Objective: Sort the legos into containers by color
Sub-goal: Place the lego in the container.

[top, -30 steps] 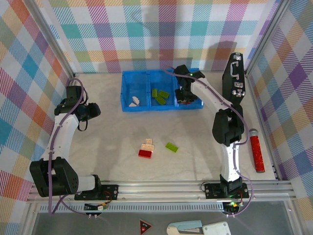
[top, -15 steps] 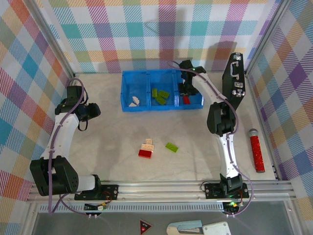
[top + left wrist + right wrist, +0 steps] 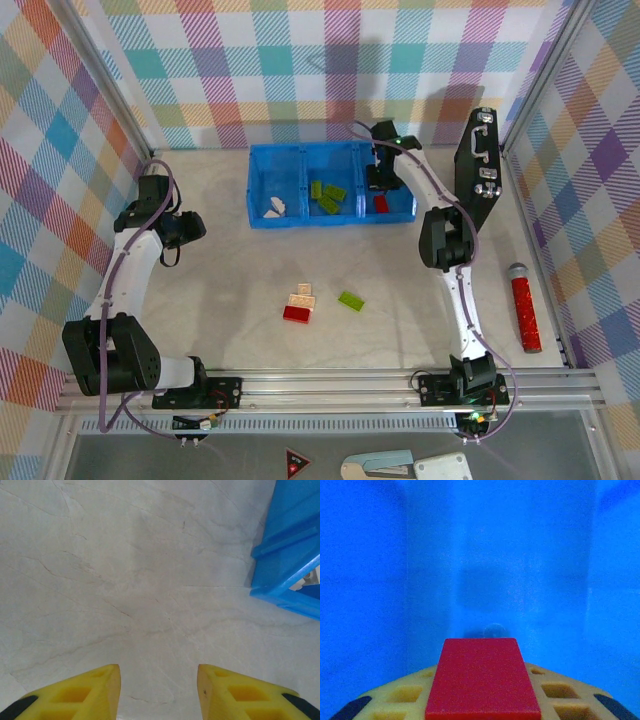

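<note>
Red lego (image 3: pixel 482 665) points lengthwise out of right pincer (image 3: pixel 483 686).

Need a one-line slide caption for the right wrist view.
Right tool grips a red lego inside a blue compartment.

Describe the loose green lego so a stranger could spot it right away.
From the blue tray at the back, come forward onto the table. The green lego lies alone, right of the red brick and cream brick: the only lime one outside the tray.
</note>
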Robot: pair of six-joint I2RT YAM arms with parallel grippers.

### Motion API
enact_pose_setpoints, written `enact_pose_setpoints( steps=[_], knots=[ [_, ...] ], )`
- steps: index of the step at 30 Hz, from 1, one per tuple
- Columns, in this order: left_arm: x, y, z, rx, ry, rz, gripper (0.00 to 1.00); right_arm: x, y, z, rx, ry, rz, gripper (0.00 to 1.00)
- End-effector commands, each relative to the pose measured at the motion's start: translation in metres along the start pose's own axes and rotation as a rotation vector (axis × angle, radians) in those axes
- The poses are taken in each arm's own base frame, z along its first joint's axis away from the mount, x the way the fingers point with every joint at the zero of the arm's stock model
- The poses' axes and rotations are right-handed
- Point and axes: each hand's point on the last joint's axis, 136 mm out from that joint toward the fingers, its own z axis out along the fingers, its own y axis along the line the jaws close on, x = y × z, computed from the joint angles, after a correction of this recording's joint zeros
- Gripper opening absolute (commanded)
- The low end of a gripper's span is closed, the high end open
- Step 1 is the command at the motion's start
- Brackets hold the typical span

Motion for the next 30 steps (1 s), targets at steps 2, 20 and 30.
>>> enact_pose_setpoints(
  steps=[2,20,30],
  knots=[
    [-0.001,0.006,0.003,-0.023,0.005,0.003,0.44,-0.012,0.005,0.011,-0.037,-0.039,-0.004,0.36],
    [-0.001,0.006,0.003,-0.025,0.008,0.006,0.45,-0.008,0.004,0.014,-0.038,-0.02,-0.014,0.48],
    [0.0,0.003,0.003,-0.007,0.012,0.004,0.45,-0.013,0.005,-0.019,-0.057,-0.037,-0.011,0.54]
  ],
)
